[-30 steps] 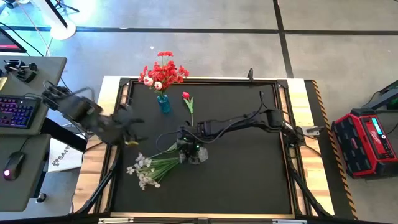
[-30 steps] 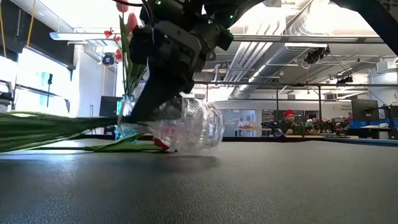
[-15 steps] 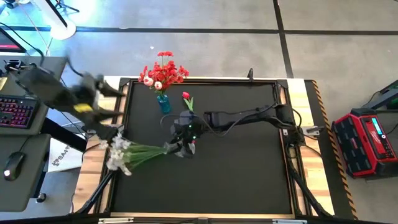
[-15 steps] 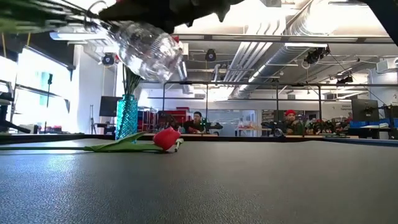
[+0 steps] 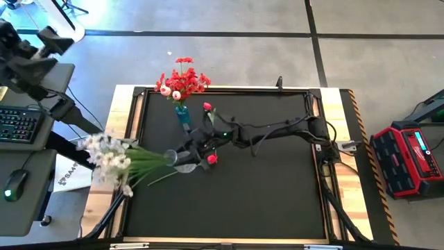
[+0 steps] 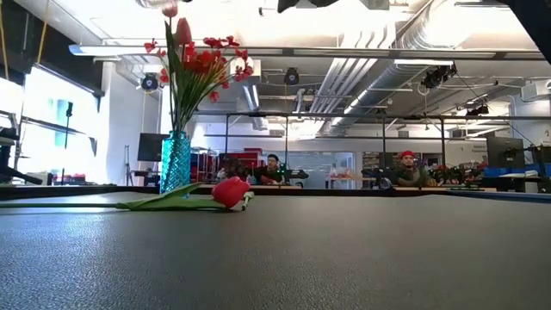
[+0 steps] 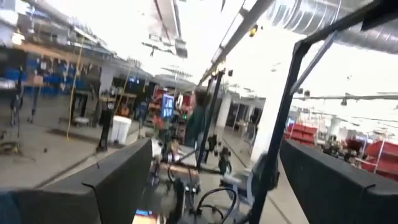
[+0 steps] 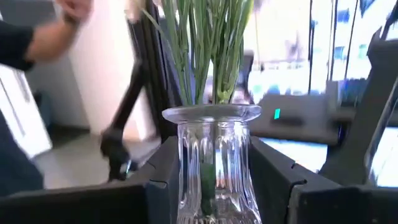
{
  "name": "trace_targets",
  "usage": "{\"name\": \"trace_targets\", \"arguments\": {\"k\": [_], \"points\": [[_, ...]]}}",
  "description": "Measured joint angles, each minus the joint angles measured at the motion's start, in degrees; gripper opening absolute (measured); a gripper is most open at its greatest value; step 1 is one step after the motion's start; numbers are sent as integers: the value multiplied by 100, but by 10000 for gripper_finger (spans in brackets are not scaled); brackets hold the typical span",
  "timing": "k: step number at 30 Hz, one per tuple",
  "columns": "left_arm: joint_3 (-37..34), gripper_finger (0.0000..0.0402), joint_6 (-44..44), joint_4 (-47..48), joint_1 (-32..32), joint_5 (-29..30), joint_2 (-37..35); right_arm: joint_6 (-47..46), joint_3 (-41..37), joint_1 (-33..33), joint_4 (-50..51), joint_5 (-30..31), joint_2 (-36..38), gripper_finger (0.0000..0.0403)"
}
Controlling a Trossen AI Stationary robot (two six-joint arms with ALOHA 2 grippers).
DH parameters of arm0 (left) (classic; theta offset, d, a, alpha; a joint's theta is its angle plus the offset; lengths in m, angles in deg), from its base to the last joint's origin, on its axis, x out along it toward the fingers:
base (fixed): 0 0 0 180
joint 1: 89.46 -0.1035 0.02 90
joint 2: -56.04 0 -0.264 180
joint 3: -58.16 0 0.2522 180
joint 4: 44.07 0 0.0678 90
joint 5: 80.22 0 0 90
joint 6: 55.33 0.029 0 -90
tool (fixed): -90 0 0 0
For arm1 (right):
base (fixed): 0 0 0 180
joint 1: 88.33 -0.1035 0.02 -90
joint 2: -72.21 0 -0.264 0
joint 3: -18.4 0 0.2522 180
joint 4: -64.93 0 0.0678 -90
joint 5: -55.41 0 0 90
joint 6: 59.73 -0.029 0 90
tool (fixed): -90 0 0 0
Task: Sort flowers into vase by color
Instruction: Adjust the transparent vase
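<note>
My right gripper (image 5: 193, 154) is shut on a clear ribbed glass vase (image 8: 211, 162). A bunch of white flowers (image 5: 104, 158) sticks out of the vase on green stems (image 8: 208, 43), reaching past the table's left edge. A blue vase (image 5: 182, 115) full of red flowers (image 5: 182, 80) stands near the far edge; the low view shows this blue vase (image 6: 176, 161) too. One red tulip (image 5: 207, 107) lies beside it, and another red bud (image 5: 211, 159) lies near my right gripper. My left gripper (image 7: 227, 186) is open, raised beyond the table's far left corner. My right gripper pinches the clear vase by its ribbed neck (image 8: 186, 158), just below the rim, one finger (image 8: 155, 174) on each side. The fingers come from the table's right, lying across the vase. The vase is lifted clear and tipped, its mouth toward the table's left edge.
A desk with a keyboard (image 5: 17, 123) and a mouse (image 5: 15, 185) stands left of the table. A red box (image 5: 409, 156) sits on the floor to the right. A person's hand (image 8: 74, 9) shows beyond the vase. The black mat (image 5: 263, 201) is bare on its near and right parts.
My right gripper has lifted the clear vase off the table and carried it up and toward the left edge. The white flowers swung out past that edge, and a red bud shows where the vase lay. My left arm has swung up and away, off the table's far left corner.
</note>
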Motion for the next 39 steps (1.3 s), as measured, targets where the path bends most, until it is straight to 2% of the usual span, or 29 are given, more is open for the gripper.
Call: {"name": "trace_targets", "arguments": {"k": [4, 8, 12, 16, 22, 29, 39], "points": [[103, 339, 87, 286, 0, 86, 0, -98, 2, 66, -749, 1, 0, 120], [-135, 339, -49, 992, 0, 159, 39, -173, 2, 101, -1257, 29, 0, 120], [-559, 339, -19, 1316, -2, 404, 81, -50, 13, 118, -1397, 501, -67, 120], [-910, 339, -20, 1308, 0, 416, 63, -193, 10, 106, -1696, 932, -482, 120], [-1388, 339, -79, 1315, 0, 289, 71, -436, 7, -59, -2772, 1401, -1161, 120], [-1843, 339, -597, 1776, 0, 246, 68, -667, 1, -253, -3967, 2155, -1911, 120], [-2171, 339, -1045, 1865, 0, 242, 127, -639, 11, -596, -3783, 2154, -2462, 120]]}}
